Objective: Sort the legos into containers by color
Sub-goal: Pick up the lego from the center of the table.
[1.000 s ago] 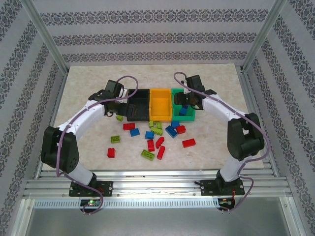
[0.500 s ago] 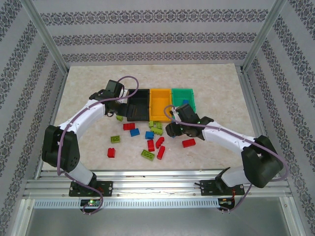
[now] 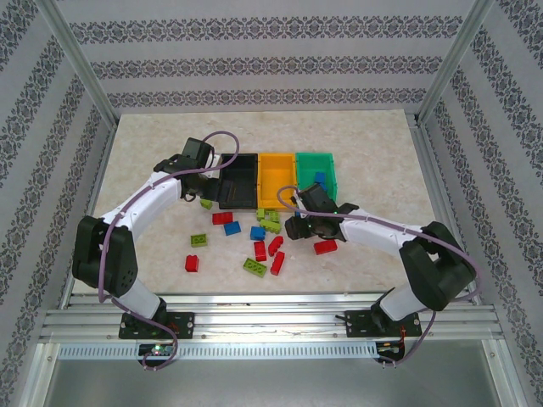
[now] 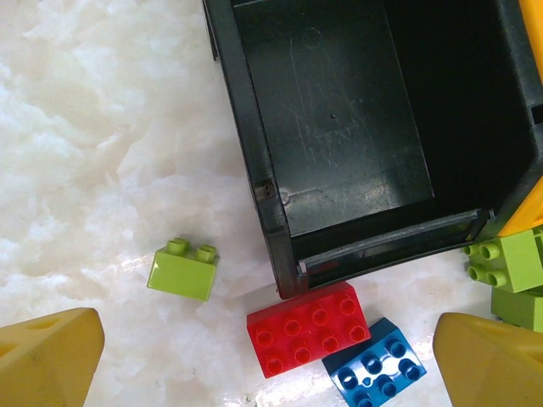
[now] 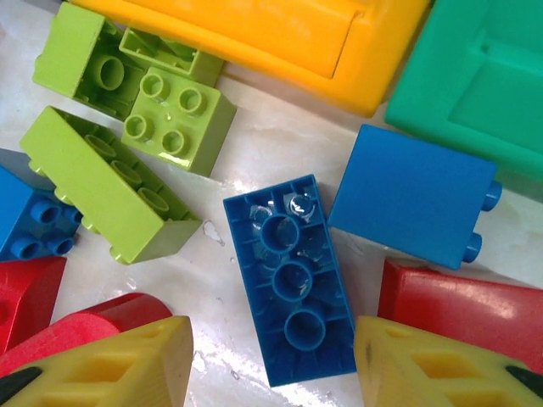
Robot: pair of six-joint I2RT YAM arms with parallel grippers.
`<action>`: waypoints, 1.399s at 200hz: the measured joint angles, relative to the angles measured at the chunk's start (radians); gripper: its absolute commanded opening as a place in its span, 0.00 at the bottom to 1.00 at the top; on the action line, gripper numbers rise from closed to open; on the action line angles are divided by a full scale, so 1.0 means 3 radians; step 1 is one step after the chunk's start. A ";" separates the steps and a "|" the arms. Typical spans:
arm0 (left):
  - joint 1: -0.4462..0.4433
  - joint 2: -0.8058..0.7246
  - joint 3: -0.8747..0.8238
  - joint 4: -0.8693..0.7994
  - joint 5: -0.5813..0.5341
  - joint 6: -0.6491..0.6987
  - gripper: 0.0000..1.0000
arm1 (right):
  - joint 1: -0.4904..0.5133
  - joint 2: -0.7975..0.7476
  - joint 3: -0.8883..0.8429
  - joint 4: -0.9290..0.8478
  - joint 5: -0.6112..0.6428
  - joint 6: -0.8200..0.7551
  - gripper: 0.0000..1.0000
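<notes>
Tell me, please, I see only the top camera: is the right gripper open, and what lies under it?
Observer: Its wrist camera shows the right gripper open. A blue brick lies between the fingers, upside down, hollow side up.
Operator: Is another brick close to it?
Observer: Yes. A second blue brick lies on its side right beside the far end. I cannot tell if they touch.
Operator: Is anything in the black bin?
Observer: The left wrist camera looks into the black bin, and the floor that shows there is bare.
</notes>
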 measured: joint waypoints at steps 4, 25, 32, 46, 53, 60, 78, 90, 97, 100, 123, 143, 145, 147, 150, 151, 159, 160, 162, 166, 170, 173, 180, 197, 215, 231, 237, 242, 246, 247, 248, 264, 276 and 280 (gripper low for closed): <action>0.0000 0.0000 0.0000 0.0000 0.0000 0.0000 1.00 | 0.0001 0.0011 0.0013 0.0000 0.0010 -0.0001 0.53; 0.0000 0.0000 0.0000 0.0000 0.0001 0.0001 1.00 | 0.0008 0.0076 0.0089 -0.0014 0.0050 -0.0029 0.53; -0.0001 0.0000 0.0000 0.0000 0.0001 0.0001 1.00 | 0.0022 0.0104 0.0117 -0.0020 0.0084 -0.0036 0.53; -0.0001 0.0000 0.0000 0.0000 0.0004 0.0001 1.00 | 0.0052 0.0148 0.0148 -0.0027 0.0137 -0.0050 0.53; 0.0000 0.0000 0.0000 0.0000 0.0003 0.0001 1.00 | 0.0070 0.0167 0.0161 -0.0042 0.0154 -0.0061 0.53; 0.0000 0.0000 0.0000 0.0000 0.0003 0.0001 1.00 | 0.0072 0.0188 0.0179 -0.0060 0.0168 -0.0072 0.53; -0.0001 0.0000 0.0000 0.0000 0.0003 0.0000 1.00 | 0.0089 0.0240 0.0224 -0.0095 0.0198 -0.0100 0.53; -0.0001 0.0000 0.0001 -0.0001 0.0006 0.0001 1.00 | 0.0094 0.0253 0.0233 -0.0098 0.0223 -0.0113 0.53; 0.0000 0.0000 0.0001 -0.0001 0.0008 0.0001 1.00 | 0.0095 0.0257 0.0233 -0.0100 0.0238 -0.0117 0.53; 0.0000 0.0000 0.0001 -0.0001 0.0008 0.0001 1.00 | 0.0102 0.0257 0.0233 -0.0103 0.0244 -0.0121 0.53; -0.0001 0.0000 0.0001 -0.0001 0.0006 0.0001 1.00 | 0.0116 0.0295 0.0267 -0.0139 0.0304 -0.0128 0.53; -0.0001 0.0001 0.0001 -0.0001 0.0025 0.0001 1.00 | 0.0117 0.0329 0.0285 -0.0140 0.0334 -0.0146 0.53; -0.0001 0.0001 0.0001 -0.0003 0.0028 0.0001 1.00 | 0.0118 0.0332 0.0287 -0.0140 0.0334 -0.0148 0.53; -0.0001 0.0001 0.0001 -0.0003 0.0029 0.0001 1.00 | 0.0125 0.0336 0.0289 -0.0140 0.0340 -0.0149 0.53; -0.0001 0.0001 0.0001 -0.0003 0.0028 0.0001 1.00 | 0.0128 0.0342 0.0292 -0.0141 0.0348 -0.0150 0.53; -0.0001 0.0001 0.0001 -0.0003 0.0028 0.0001 1.00 | 0.0130 0.0343 0.0294 -0.0141 0.0350 -0.0150 0.53; -0.0001 0.0001 0.0001 -0.0003 0.0028 0.0001 1.00 | 0.0141 0.0361 0.0312 -0.0149 0.0364 -0.0154 0.53; -0.0001 0.0001 0.0001 -0.0003 0.0028 0.0001 1.00 | 0.0144 0.0362 0.0313 -0.0149 0.0365 -0.0154 0.53; -0.0001 0.0001 0.0001 -0.0003 0.0028 0.0001 1.00 | 0.0150 0.0367 0.0318 -0.0149 0.0371 -0.0156 0.53; -0.0001 0.0001 0.0001 -0.0003 0.0028 0.0001 1.00 | 0.0160 0.0379 0.0326 -0.0149 0.0384 -0.0163 0.53; -0.0001 0.0001 0.0001 -0.0003 0.0028 0.0001 1.00 | 0.0167 0.0389 0.0331 -0.0145 0.0388 -0.0164 0.53; -0.0001 0.0001 0.0001 -0.0003 0.0029 0.0001 1.00 | 0.0178 0.0393 0.0333 -0.0141 0.0393 -0.0172 0.53; -0.0001 0.0003 0.0001 -0.0004 0.0032 0.0001 1.00 | 0.0188 0.0404 0.0333 -0.0130 0.0402 -0.0177 0.53; -0.0001 0.0006 0.0013 -0.0013 0.0038 0.0001 1.00 | 0.0217 0.0444 0.0334 -0.0120 0.0441 -0.0184 0.52; -0.0004 0.0006 0.0013 -0.0013 0.0037 0.0003 1.00 | 0.0225 0.0482 0.0356 -0.0113 0.0488 -0.0187 0.52; -0.0004 0.0006 0.0014 -0.0015 0.0038 0.0010 1.00 | 0.0249 0.0509 0.0371 -0.0107 0.0519 -0.0188 0.52; -0.0004 0.0006 0.0015 -0.0018 0.0038 0.0013 1.00 | 0.0264 0.0516 0.0374 -0.0102 0.0533 -0.0188 0.52; -0.0004 0.0006 0.0018 -0.0020 0.0037 0.0013 1.00 | 0.0268 0.0521 0.0375 -0.0097 0.0543 -0.0189 0.52; -0.0004 0.0006 0.0019 -0.0024 0.0037 0.0014 1.00 | 0.0268 0.0528 0.0379 -0.0097 0.0553 -0.0189 0.52; -0.0004 0.0006 0.0019 -0.0025 0.0037 0.0014 1.00 | 0.0268 0.0530 0.0379 -0.0097 0.0553 -0.0189 0.52; -0.0004 0.0006 0.0019 -0.0025 0.0037 0.0014 1.00 | 0.0268 0.0532 0.0380 -0.0097 0.0553 -0.0191 0.52; -0.0004 0.0006 0.0020 -0.0025 0.0038 0.0015 1.00 | 0.0284 0.0581 0.0393 -0.0098 0.0559 -0.0197 0.52; -0.0004 0.0008 0.0023 -0.0028 0.0041 0.0015 1.00 | 0.0284 0.0615 0.0394 -0.0106 0.0565 -0.0201 0.51; -0.0004 0.0010 0.0028 -0.0032 0.0041 0.0015 1.00 | 0.0286 0.0629 0.0394 -0.0114 0.0572 -0.0200 0.50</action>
